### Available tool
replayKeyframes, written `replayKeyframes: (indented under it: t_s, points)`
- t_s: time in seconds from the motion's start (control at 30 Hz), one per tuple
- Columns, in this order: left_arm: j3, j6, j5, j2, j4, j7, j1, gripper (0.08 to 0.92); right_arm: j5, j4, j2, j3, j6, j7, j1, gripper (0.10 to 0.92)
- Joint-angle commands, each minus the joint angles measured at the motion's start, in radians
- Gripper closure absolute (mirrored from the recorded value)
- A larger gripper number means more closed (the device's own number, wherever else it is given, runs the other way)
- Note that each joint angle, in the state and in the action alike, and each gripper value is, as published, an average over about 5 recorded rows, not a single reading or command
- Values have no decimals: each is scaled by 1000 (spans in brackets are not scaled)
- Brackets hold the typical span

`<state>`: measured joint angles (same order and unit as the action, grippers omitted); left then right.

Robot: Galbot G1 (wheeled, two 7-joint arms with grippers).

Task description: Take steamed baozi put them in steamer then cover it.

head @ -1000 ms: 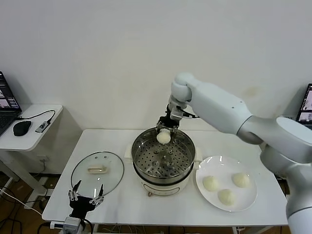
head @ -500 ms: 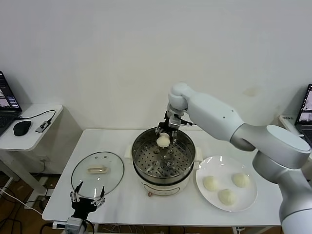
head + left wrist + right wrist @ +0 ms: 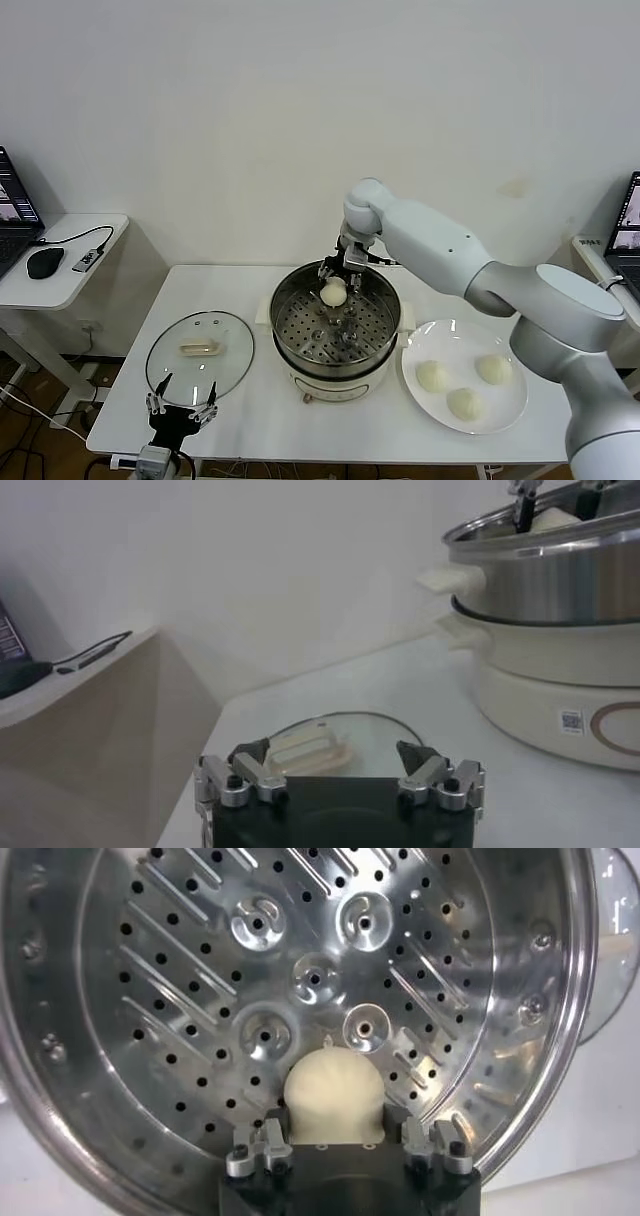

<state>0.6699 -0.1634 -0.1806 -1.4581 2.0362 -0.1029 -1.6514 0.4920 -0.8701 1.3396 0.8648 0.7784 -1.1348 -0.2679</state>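
Observation:
One steamed baozi (image 3: 333, 292) (image 3: 333, 1093), a smooth cream-white bun, rests on the perforated tray at the far side of the steamer (image 3: 383, 335) (image 3: 200, 968). My right gripper (image 3: 337, 280) (image 3: 338, 1130) reaches down inside the far rim, open, its fingers standing on either side of that bun. Three more baozi (image 3: 464, 403) lie on the white plate (image 3: 510, 408) to the right of the steamer. The cover (image 3: 170, 375) (image 3: 375, 738), a glass lid with a cream handle, lies flat on the table to the left. My left gripper (image 3: 180, 410) (image 3: 330, 758) hovers open just in front of the cover.
The steamer (image 3: 540, 580) stands on a white base in the middle of the white table (image 3: 250, 420). A side table (image 3: 70, 280) at the left holds a mouse (image 3: 45, 262) and a laptop. A white wall runs behind the table.
My right gripper has come down with the baozi to the tray's far side and its fingers have parted from it. The left arm has not moved.

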Motion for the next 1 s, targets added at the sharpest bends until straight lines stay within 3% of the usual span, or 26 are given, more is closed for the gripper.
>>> replayKeyframes:
  t_s: [0.03,0.13,0.33,0.57,0.83,1.0]
  points:
    - [-1,-1,-2,1,-1,-2,-1,177,-134,-27,-7,18,-130,-96,-18,301]
    - [0,-2,-2,1,3,-3,-1,177,-288,-57,-25,37,-200,-174,-56,232]
    - [-3,-5,-4,0,6,-8,0,177,-496,-135,-99,61,-360,-206,-147,203]
    - [2,-20,-3,-4,21,-20,-5,177,-736,-351,-343,151,-791,-162,-330,203]
    - [-7,-43,7,7,40,-30,0,177,-792,-494,-561,260,-1270,-190,-444,203]
    - [-3,-89,12,17,64,-26,-5,177,-751,-582,-676,281,-1402,-214,-421,203]
